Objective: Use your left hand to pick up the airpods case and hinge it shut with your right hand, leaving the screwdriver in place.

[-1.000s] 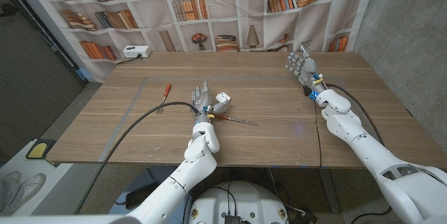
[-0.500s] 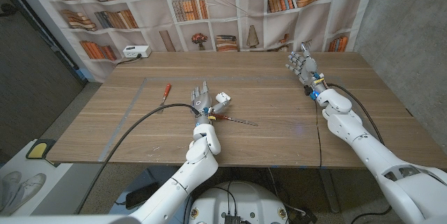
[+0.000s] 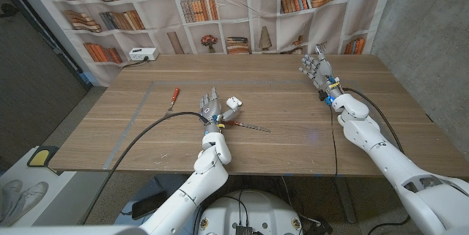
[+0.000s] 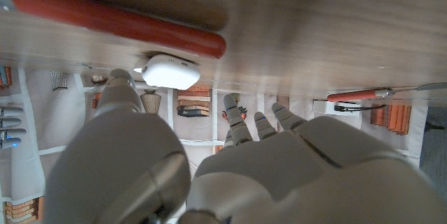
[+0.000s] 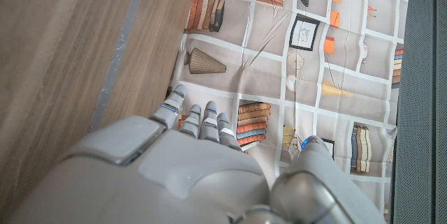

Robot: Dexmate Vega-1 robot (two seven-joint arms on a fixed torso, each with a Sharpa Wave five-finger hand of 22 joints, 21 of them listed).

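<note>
Left hand has fingers apart, empty, airpods case just beside its thumb, placed for grasping. Right hand waits apart, fingers spread. Screwdriver lies just right of the left wrist.

A wooden worktop carries everything. A white case sits near its middle, lid up, and just in front of it lies a red-handled screwdriver with its thin shaft pointing right. A second red-handled tool lies well apart to the left. A black cable curves across the left half of the surface, and another cable runs along the right side toward the front edge.
</note>
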